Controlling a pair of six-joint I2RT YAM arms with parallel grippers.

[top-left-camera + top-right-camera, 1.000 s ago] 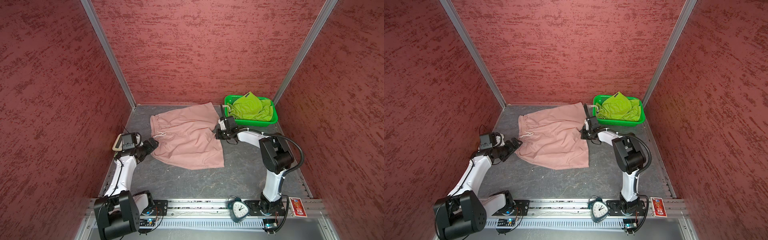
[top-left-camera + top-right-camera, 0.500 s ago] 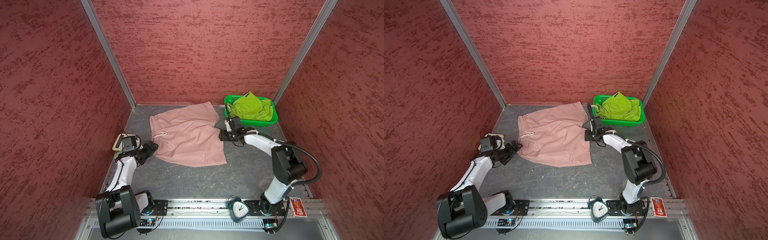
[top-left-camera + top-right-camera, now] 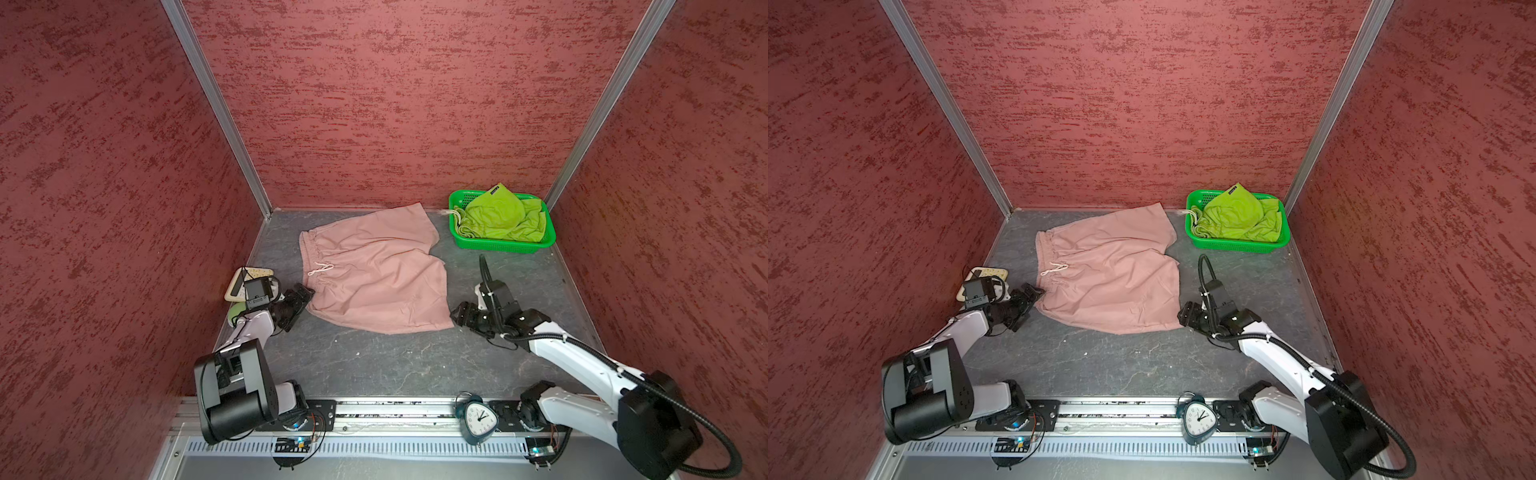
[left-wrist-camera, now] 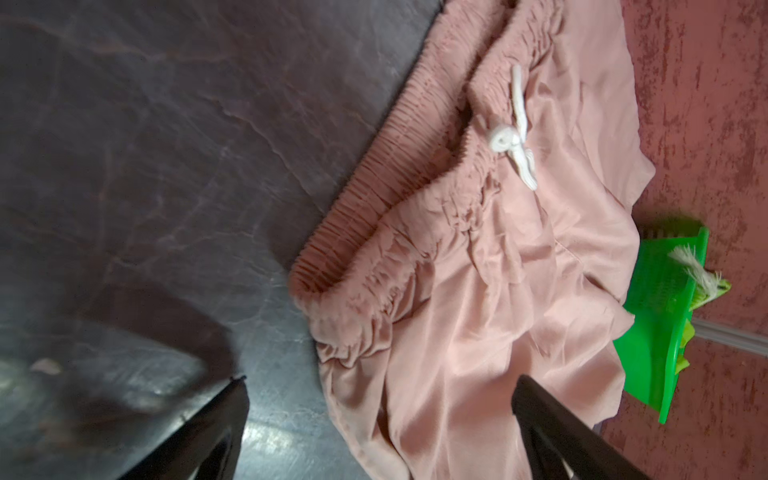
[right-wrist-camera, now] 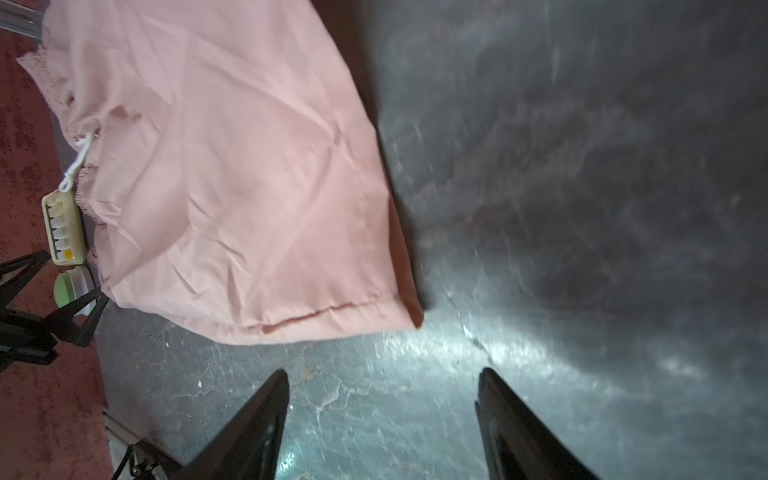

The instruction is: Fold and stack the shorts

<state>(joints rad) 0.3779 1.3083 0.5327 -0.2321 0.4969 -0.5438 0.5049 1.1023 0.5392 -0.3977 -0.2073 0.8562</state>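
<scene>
At the middle of the surface (image 3: 374,365) the pink shorts (image 3: 374,274) lie spread flat, with the waistband (image 3: 308,257) toward 9 o'clock and both leg hems toward 3 o'clock. The green shorts (image 3: 498,216) sit bunched in the green basket (image 3: 505,248) at about 1 o'clock, well apart from both arms.

The pink fabric looks thin, light and limp, with a slight sheen. I expect it to drape, slide on itself and sag wherever it is unsupported, so a pinch in the middle would only gather a wrinkle. The gathered elastic waistband is the thickest part and should give the firmest bite. The stitched hem corner (image 3: 448,326) at 4 o'clock is the next best hold. Lifting these two near corners together should carry the near half over toward 12 o'clock.

The left arm (image 3: 253,328) reaches in low from 7 o'clock. The left jaws stand wide at the near waist corner, one finger over the cloth and the other over bare surface, gripping nothing. The right arm (image 3: 573,357) stretches low from 5 o'clock. The right jaws point toward 9 o'clock and are parted about halfway and empty, over bare surface just short of the hem corner.
</scene>
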